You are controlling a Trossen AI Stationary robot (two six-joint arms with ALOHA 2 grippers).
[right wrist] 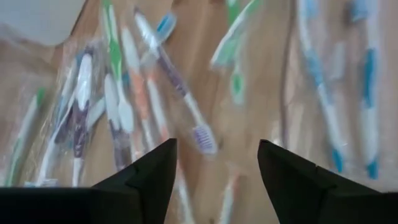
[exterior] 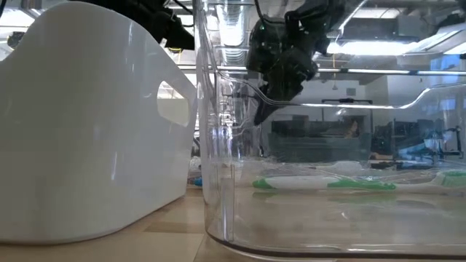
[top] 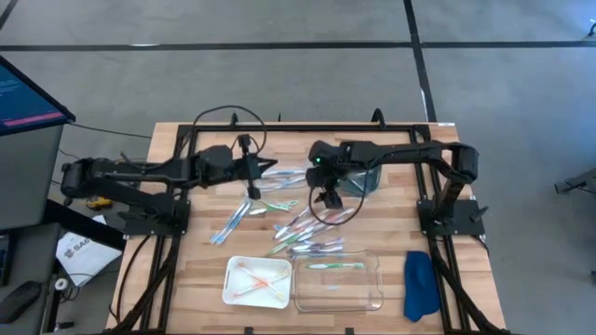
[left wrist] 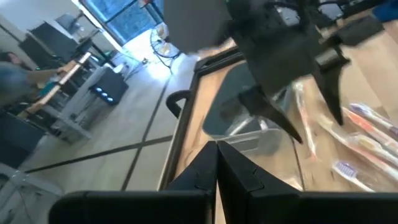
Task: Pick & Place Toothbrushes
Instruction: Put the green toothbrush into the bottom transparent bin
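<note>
Above the loose toothbrushes [top: 298,228] strewn mid-table, the right gripper [top: 328,197] hangs with fingers spread and empty, seemingly lining up a pick; the left gripper [top: 253,166] waits pinched shut beside the pile; white tray [top: 256,282] already holds a few, clear tray [top: 338,281] only one.

Two matte-black jointed arms on black frame bases bolted to the wooden table [top: 186,279]. Black cables loop beside each arm. Right gripper [right wrist: 214,165]: dark, wedge-shaped fingers; a green indicator light beside its wrist.
</note>
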